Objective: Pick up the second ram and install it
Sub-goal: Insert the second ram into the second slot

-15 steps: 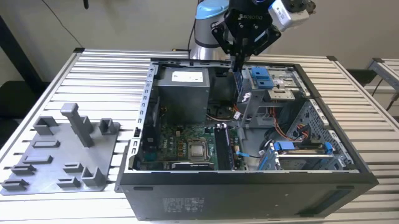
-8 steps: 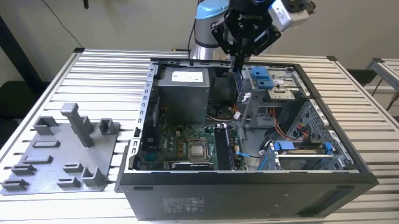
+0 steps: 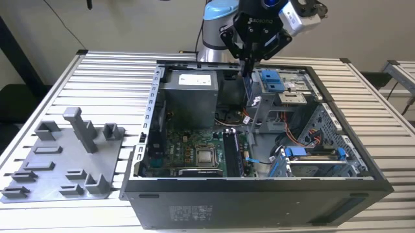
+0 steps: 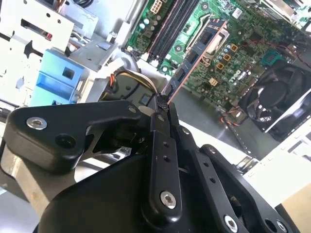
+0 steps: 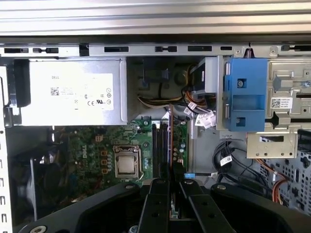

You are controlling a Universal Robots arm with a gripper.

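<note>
Gripper [image 3: 248, 57] is pinched on the second ram [image 3: 248, 82], with the fingers clamped on its upper end.

- **Look:** thin, flat, dark stick. The first wrist view has it nearly edge-on. In the second wrist view [image 4: 194, 58] a narrow dark face shows, with a reddish edge running its length. I can't make out the label from here.
- **Axis:** in the exterior view the long axis hangs straight down from the fingertips, upright. The free end points into the open computer case [image 3: 259, 194]. In the first wrist view the stick [image 5: 170, 131] runs away from the fingers toward the motherboard [image 5: 97, 145], and it overlaps the black memory slots [image 5: 158, 145]. It isn't seated; it's held up in the air above the board.
- **Position:** inside the case opening, at the side nearest the arm. It sits between the silver power supply [image 3: 189, 92] and the blue drive bracket [image 3: 272, 80].
- **Nearby:**
  - A cable bundle [image 5: 194, 109] and the metal drive cage sit just beside the stick's lower end.
  - The CPU socket [image 5: 127, 164] is beside the slots.
  - A black fan [image 4: 274, 97] sits further out on the board.
- **Outside the case:** the grey plastic fixture [image 3: 65, 160] with upright posts is on the slatted table [image 3: 116, 63], at the exterior view's left, well apart from the gripper.
</note>
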